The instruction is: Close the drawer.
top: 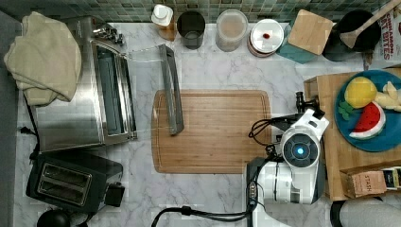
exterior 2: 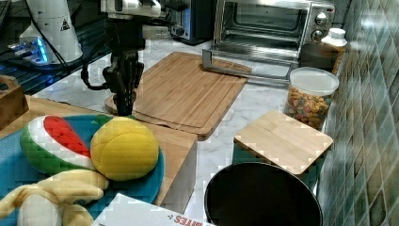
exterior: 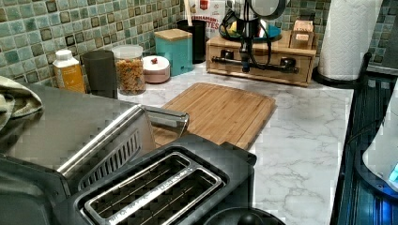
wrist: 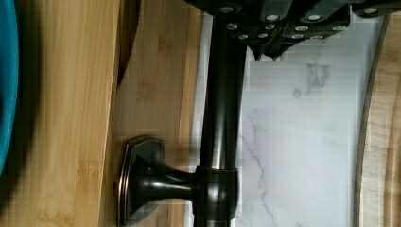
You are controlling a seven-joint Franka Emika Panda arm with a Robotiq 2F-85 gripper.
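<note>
The drawer (exterior: 277, 60) is the front of a bamboo box at the top view's right, and it carries a long black bar handle (exterior: 265, 65). In the wrist view a thin dark gap shows between the box top and the drawer front (wrist: 156, 94). My gripper (exterior: 245, 66) hangs down, slightly tilted, at the handle (wrist: 222, 109), shut, its tip (wrist: 269, 49) lying against the bar's counter side. From above, the arm's hand covers the gripper (top: 305, 112) beside the drawer's edge (top: 310, 90). In the right view the gripper (exterior 2: 123, 104) points down in front of the box.
A wooden cutting board (top: 213, 130) lies mid-counter behind the gripper. The toaster oven (top: 90, 85) has its glass door (top: 170, 94) folded down onto the board. A blue plate (top: 385, 139) of toy fruit sits on the box. Jars (top: 231, 29) line the tiled wall.
</note>
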